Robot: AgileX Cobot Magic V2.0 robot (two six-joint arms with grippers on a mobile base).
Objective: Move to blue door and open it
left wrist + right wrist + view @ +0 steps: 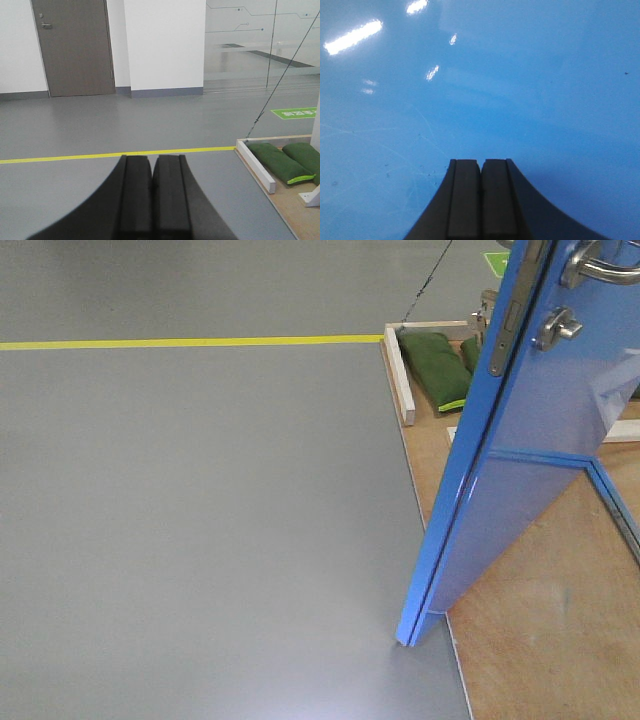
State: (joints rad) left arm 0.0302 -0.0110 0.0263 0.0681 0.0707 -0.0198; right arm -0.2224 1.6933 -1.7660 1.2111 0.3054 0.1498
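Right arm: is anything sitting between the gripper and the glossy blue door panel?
Nothing visible. In the right wrist view the shut black right gripper points straight at the glossy blue door panel, which fills the frame with no object across it. Whether the tips touch it cannot be told.

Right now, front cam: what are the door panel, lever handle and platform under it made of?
Blue door: glossy painted or laminated skin, core unknown; it mirrors lights. Lever handle: silver metallic sheen, probably metal. Platform: bare plywood-like board, matte, faint grain.
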